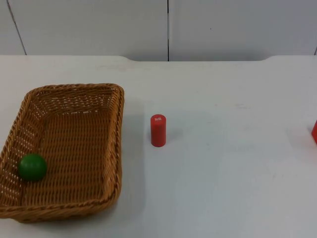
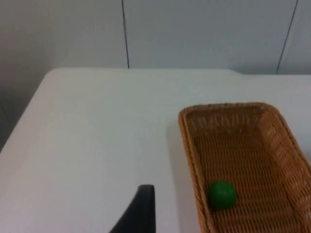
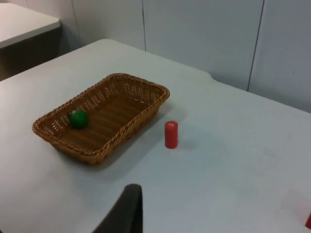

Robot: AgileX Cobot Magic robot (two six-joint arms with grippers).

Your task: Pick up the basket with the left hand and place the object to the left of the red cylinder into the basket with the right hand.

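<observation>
A white table (image 1: pixel 223 173) spreads across the top view and ends at a grey partition wall (image 1: pixel 99 25) along the upper edge of the frame. One rectangular woven wicker basket (image 1: pixel 111 148) sits flat on the table at the lower left of the top view, its long sides running toward the wall. Inside it lies one green ball (image 1: pixel 32 167), resting on the basket floor in the lower left corner, close against the left wall. One red cylinder (image 1: pixel 158 130) stands upright just left of the frame's centre, a little apart from the basket's right rim and touching nothing but the table. At the far right edge of the top view, about mid-height, one small piece of another red object (image 1: pixel 314 132) is cut off by the frame, so its shape cannot be told. One black fingertip of the left gripper (image 2: pixel 138 211) hangs over bare table, beside the basket's outer wall and not touching it; whether its fingers are open or closed cannot be told, and it holds nothing visible. One black fingertip of the right gripper (image 3: pixel 124 211) hangs over bare table, well apart from the basket, the ball and the cylinder; its fingers are open.
</observation>
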